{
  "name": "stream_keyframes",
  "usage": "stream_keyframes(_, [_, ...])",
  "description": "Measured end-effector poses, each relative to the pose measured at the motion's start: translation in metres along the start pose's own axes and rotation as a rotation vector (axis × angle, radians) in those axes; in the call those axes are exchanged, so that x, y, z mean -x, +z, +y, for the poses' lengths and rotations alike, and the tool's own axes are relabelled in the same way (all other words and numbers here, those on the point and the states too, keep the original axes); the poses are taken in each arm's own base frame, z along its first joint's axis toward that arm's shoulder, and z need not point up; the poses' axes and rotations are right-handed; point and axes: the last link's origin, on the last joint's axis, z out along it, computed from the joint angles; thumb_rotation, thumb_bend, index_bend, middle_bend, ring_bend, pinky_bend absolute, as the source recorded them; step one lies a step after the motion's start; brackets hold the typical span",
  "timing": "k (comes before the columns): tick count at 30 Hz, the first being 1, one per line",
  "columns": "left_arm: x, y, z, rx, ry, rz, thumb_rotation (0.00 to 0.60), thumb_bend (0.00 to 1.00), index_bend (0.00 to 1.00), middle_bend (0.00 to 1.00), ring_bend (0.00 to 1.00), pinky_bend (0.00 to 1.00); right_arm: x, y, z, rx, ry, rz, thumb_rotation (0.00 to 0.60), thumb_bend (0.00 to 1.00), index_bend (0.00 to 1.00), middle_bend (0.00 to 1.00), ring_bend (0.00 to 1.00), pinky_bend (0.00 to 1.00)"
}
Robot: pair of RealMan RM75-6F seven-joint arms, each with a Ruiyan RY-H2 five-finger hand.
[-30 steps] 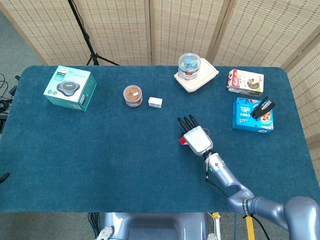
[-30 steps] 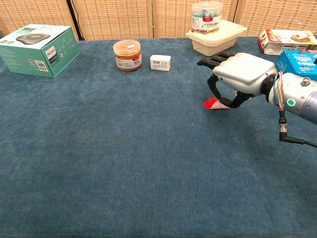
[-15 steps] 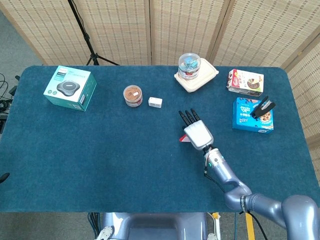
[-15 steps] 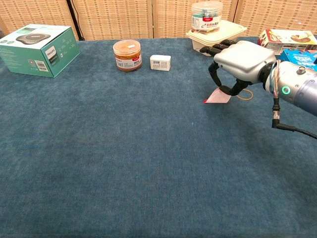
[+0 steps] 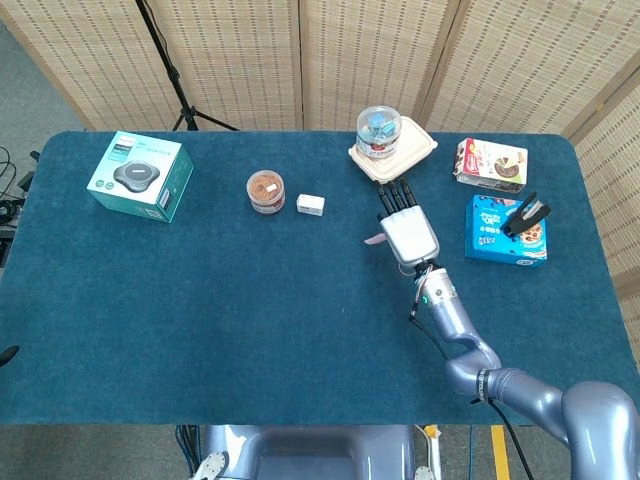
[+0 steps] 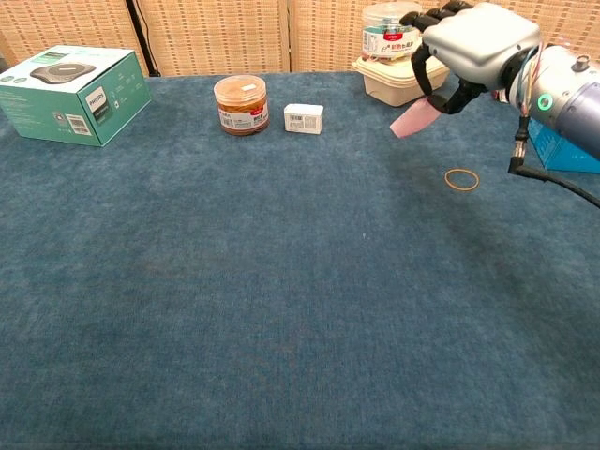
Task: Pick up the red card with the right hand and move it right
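Note:
My right hand is raised above the table near the back, in front of the beige container. It pinches the red card, which hangs tilted below the fingers with its pale pink underside showing; in the head view only a corner of the card pokes out at the hand's left. The card is clear of the cloth. Of my left hand only a black fingertip shows, at the left edge of the head view.
A rubber band lies on the blue cloth below the hand. Behind stand a beige container with a clear jar on it, a blue snack box, another box, a brown jar, a small white box and a teal box.
The right hand has lifted the red card off the cloth and carried it up and toward the back. A rubber band where the hand stood is now uncovered.

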Motion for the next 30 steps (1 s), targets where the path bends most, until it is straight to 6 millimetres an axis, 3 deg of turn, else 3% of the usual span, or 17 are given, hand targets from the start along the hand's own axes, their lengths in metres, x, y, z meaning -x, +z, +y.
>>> stream_keyframes(6, [0.0, 0.0, 0.0, 0.002, -0.001, -0.004, 0.6, 0.0, 0.0, 0.0, 0.0, 0.0, -0.022, -0.007, 0.016, 0.023, 0.05, 0.069, 0.6, 0.54, 0.61, 0.0, 0.0, 0.0])
stream_keyframes(9, [0.0, -0.001, 0.0, 0.006, 0.0, -0.007, 0.6, 0.0, 0.0, 0.0, 0.0, 0.0, -0.032, -0.015, 0.027, 0.035, 0.077, 0.104, 0.6, 0.5, 0.43, 0.0, 0.0, 0.0])
stream_keyframes(11, [0.001, -0.002, 0.001, 0.011, 0.002, -0.011, 0.6, 0.0, 0.0, 0.0, 0.0, 0.0, -0.037, -0.02, 0.034, 0.039, 0.093, 0.116, 0.6, 0.27, 0.15, 0.0, 0.0, 0.0])
stream_keyframes(13, [0.001, -0.002, 0.002, 0.017, 0.006, -0.014, 0.6, 0.0, 0.0, 0.0, 0.0, 0.0, -0.041, -0.027, 0.04, 0.042, 0.109, 0.119, 0.6, 0.11, 0.03, 0.0, 0.0, 0.0])
stream_keyframes(17, [0.003, -0.005, 0.003, 0.025, 0.01, -0.018, 0.6, 0.0, 0.0, 0.0, 0.0, 0.0, -0.049, -0.041, 0.05, 0.047, 0.137, 0.12, 0.6, 0.0, 0.0, 0.0, 0.0, 0.0])
stream_keyframes(30, [0.006, -0.016, 0.004, 0.045, 0.022, -0.029, 0.6, 0.0, 0.0, 0.0, 0.0, 0.0, -0.066, -0.121, 0.1, 0.134, 0.258, 0.137, 0.6, 0.0, 0.0, 0.0, 0.0, 0.0])
